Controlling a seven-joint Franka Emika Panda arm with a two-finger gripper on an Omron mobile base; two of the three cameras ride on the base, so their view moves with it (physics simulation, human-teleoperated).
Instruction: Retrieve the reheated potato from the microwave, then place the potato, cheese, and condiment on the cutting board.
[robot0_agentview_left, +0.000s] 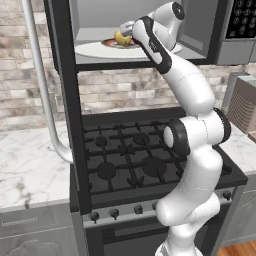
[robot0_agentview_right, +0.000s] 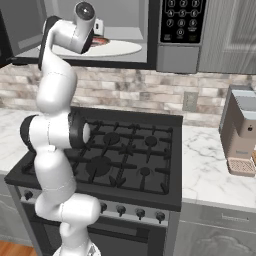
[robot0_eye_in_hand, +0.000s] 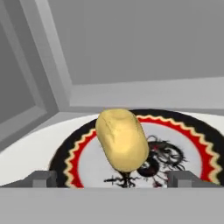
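Step in hand (judged): the first step, fetching the potato out of the microwave, was under way; nothing had been grasped yet.

Left base view: the gripper (robot0_agentview_left: 128, 31) was seen reached into the open microwave (robot0_agentview_left: 200, 37) above the stove (robot0_agentview_left: 130, 155). The potato (robot0_agentview_left: 121, 37) was seen on a decorated plate (robot0_agentview_left: 111, 43) resting on the white turntable (robot0_agentview_left: 90, 50), just in front of the gripper.

Right base view: the arm's hand was seen inside the microwave (robot0_agentview_right: 170, 55) cavity, above the turntable (robot0_agentview_right: 122, 48). A sliver of the plate (robot0_agentview_right: 98, 42) was visible just beside the hand (the potato itself was hidden by the arm).

Hand view: the potato (robot0_eye_in_hand: 122, 139) was seen lying on the plate (robot0_eye_in_hand: 188, 144), centred between the two fingertips (robot0_eye_in_hand: 43, 178), which were spread wide and released, with nothing between them touched.

Next move (judged): a short advance over the plate was called for, so that the potato could be bracketed, then a closing of the jaws and a lift clear of the microwave.
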